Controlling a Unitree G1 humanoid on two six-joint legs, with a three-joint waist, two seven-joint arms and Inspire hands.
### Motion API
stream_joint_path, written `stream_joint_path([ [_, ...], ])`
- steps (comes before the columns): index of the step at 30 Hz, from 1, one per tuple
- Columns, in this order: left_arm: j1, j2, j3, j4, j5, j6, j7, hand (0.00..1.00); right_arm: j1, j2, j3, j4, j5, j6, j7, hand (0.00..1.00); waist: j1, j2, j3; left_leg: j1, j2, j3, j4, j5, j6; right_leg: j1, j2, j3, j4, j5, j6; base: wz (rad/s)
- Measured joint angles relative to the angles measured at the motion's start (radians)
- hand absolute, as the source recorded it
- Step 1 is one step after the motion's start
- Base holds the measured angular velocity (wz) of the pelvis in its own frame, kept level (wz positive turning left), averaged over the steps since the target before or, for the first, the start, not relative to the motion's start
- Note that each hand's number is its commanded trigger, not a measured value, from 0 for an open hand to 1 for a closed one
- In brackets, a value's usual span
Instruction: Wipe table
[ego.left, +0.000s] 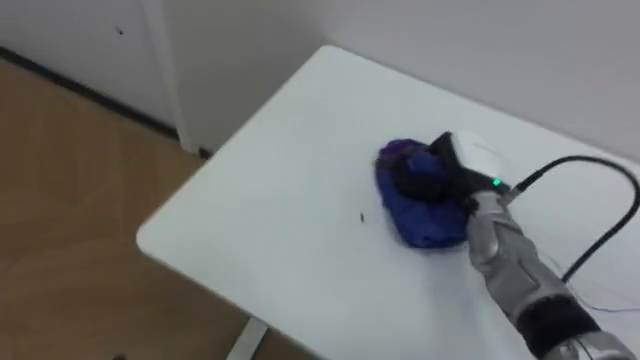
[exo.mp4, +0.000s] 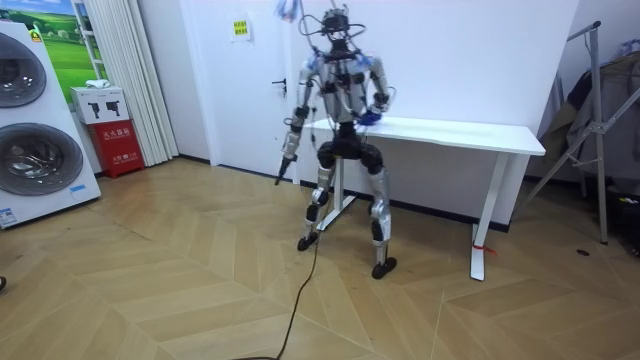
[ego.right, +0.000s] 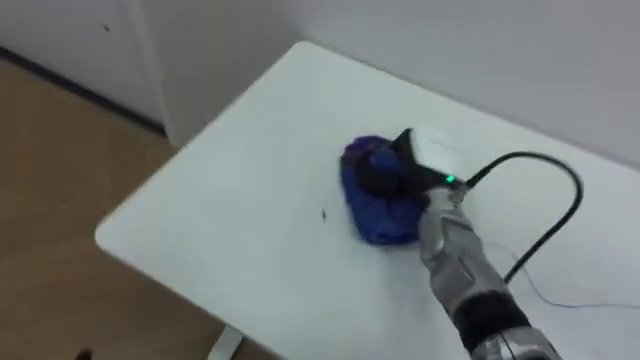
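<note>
Right hand (ego.left: 432, 176) is down on the white tabletop (ego.left: 270, 235), dark fingers curled into a bunched blue cloth (ego.left: 428, 222) and pressing it flat to the surface, about midway across the tabletop's width with a tiny dark speck (ego.left: 362, 216) just to its left. In the room view the robot stands at the tabletop's end on the room view's left, leaning in, left hand (exo.mp4: 290, 150) hanging at its side, grip there impossible to tell.

Bright, even light washes the white counter (ego.left: 270, 230) from edge to edge. Just a faint, soft shadow hugging the blue cloth (ego.left: 425, 215), and the wooden floor (exo.mp4: 180, 270) carries a mild sheen.
</note>
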Motion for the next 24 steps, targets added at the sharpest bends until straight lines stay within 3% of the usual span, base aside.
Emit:
stream_joint_path([
  [1,0.021,-0.014,0.000,0.000,0.001,0.001,-0.002,0.00,0.028,-0.013,-0.030,-0.013,0.001,0.001,0.011,1.00,-0.025,-0.001,-0.0009,0.010,-0.017,0.052,0.010,-0.001,0.002,0.008,0.012,-0.007,-0.008,-0.003,-0.013,0.20],
  [2,0.023,-0.017,0.000,0.000,0.001,0.001,-0.002,0.00,0.037,-0.019,-0.040,-0.020,0.003,0.001,0.019,1.00,-0.037,0.007,-0.0014,0.011,-0.029,0.063,0.012,-0.004,0.008,0.014,0.016,-0.019,-0.010,-0.005,-0.020,0.34],
  [3,0.023,-0.018,0.000,0.000,0.000,0.001,-0.002,0.00,0.042,-0.026,-0.058,-0.030,0.002,0.008,0.036,1.00,-0.057,0.012,-0.0015,0.014,-0.052,0.085,0.014,-0.018,0.031,0.017,0.026,-0.023,-0.020,-0.007,-0.032,0.13],
  [4,0.019,-0.018,0.000,0.000,0.000,0.001,-0.002,0.00,0.039,-0.029,-0.064,-0.039,-0.003,0.015,0.053,1.00,-0.056,0.021,0.0025,0.029,-0.069,0.104,0.011,-0.023,0.039,0.013,0.042,-0.006,-0.027,-0.005,-0.043,-0.06],
  [5,0.018,-0.018,-0.001,0.000,-0.003,0.001,-0.002,0.00,0.037,-0.032,-0.062,-0.049,-0.005,0.021,0.064,1.00,-0.055,0.026,0.0028,0.039,-0.072,0.114,0.005,-0.024,0.041,0.013,0.050,0.009,-0.031,-0.006,-0.046,-0.42],
  [6,0.018,-0.020,-0.001,0.000,-0.017,0.001,-0.002,0.00,0.031,-0.037,-0.049,-0.059,-0.011,0.026,0.075,1.00,-0.048,0.044,0.0029,0.067,-0.072,0.121,-0.017,-0.024,0.041,0.016,0.064,0.039,-0.041,-0.003,-0.053,-0.62],
  [7,0.020,-0.025,0.000,-0.001,-0.038,0.001,-0.002,0.00,0.023,-0.037,-0.036,-0.059,-0.014,0.028,0.079,1.00,-0.031,0.058,0.0036,0.102,-0.073,0.134,-0.048,-0.023,0.040,0.014,0.068,0.070,-0.040,0.000,-0.056,-0.66],
  [9,0.035,-0.029,0.002,-0.024,-0.047,0.004,0.000,0.00,0.023,-0.036,-0.019,-0.091,-0.031,0.045,0.091,1.00,-0.024,0.064,-0.0002,0.133,-0.085,0.142,-0.097,-0.022,0.037,0.002,0.065,0.101,-0.038,0.001,-0.053,-0.53],
  [10,0.039,-0.031,0.002,-0.041,-0.047,0.005,0.005,0.00,0.021,-0.036,-0.013,-0.121,-0.056,0.056,0.097,1.00,-0.020,0.058,0.0000,0.139,-0.094,0.144,-0.126,-0.014,0.024,-0.019,0.064,0.120,-0.039,0.006,-0.048,-0.41],
  [12,0.045,-0.033,0.013,-0.056,-0.047,0.011,0.006,0.00,0.022,-0.032,-0.006,-0.144,-0.082,0.057,0.096,1.00,-0.016,0.051,-0.0004,0.147,-0.106,0.144,-0.154,-0.011,0.021,-0.033,0.062,0.141,-0.047,0.020,-0.042,-0.31],
  [14,0.046,-0.033,0.037,-0.083,-0.051,0.020,0.008,0.00,0.025,-0.032,-0.003,-0.144,-0.080,0.048,0.094,1.00,-0.029,0.024,-0.0011,0.147,-0.111,0.143,-0.166,-0.010,0.023,-0.028,0.062,0.143,-0.067,0.035,-0.036,-0.07],
  [15,0.045,-0.032,0.046,-0.092,-0.064,0.023,0.010,0.00,0.028,-0.032,-0.002,-0.143,-0.081,0.047,0.094,1.00,-0.035,0.014,0.0028,0.148,-0.115,0.142,-0.171,-0.010,0.025,-0.019,0.062,0.141,-0.088,0.043,-0.032,0.04],
  [16,0.046,-0.032,0.048,-0.105,-0.068,0.029,0.012,0.00,0.042,-0.032,-0.003,-0.139,-0.081,0.046,0.080,1.00,-0.046,0.002,-0.0038,0.149,-0.119,0.138,-0.175,-0.010,0.026,-0.009,0.062,0.139,-0.109,0.052,-0.027,0.11],
  [20,0.048,-0.032,0.058,-0.114,-0.058,0.043,0.026,0.00,0.126,-0.026,-0.036,-0.116,-0.050,0.007,-0.005,1.00,-0.072,0.001,-0.0017,0.177,-0.130,0.130,-0.183,-0.016,0.036,0.045,0.052,0.091,-0.140,0.062,-0.019,0.15],
  [24,0.085,-0.029,0.110,-0.117,-0.059,0.044,0.028,0.00,0.209,-0.018,-0.127,-0.105,-0.035,-0.016,-0.074,1.00,-0.115,0.016,-0.0055,0.201,-0.136,0.130,-0.189,-0.019,0.040,0.090,0.049,0.075,-0.169,0.065,-0.012,0.09],
])
